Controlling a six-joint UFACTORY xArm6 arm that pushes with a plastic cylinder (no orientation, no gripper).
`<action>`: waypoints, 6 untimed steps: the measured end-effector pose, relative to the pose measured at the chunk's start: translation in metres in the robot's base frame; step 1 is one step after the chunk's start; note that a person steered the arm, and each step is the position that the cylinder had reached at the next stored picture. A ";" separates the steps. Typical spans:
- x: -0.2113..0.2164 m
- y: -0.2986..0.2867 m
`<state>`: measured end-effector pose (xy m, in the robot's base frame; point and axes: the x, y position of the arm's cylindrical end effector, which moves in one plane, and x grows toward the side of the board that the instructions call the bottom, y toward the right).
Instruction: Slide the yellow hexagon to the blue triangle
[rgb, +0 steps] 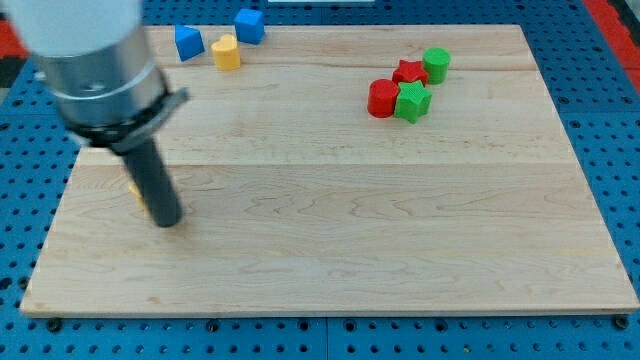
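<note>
A yellow heart (227, 52) lies near the view's top left of the wooden board (340, 230). The blue triangle (188, 42) lies just to the heart's left, a small gap between them. My tip (168, 222) rests on the board at the view's left, far below both blocks. A small yellow block (134, 190) shows just left of the rod, mostly hidden behind it; I cannot make out its shape.
A blue cube-like block (250, 25) sits up and right of the yellow heart at the board's top edge. At the top right are a red cylinder (382, 98), a red star (409, 72), a green star (412, 101) and a green cylinder (436, 64), bunched together.
</note>
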<state>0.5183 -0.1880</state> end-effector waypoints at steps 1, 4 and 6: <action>0.000 -0.017; -0.147 0.020; -0.196 0.028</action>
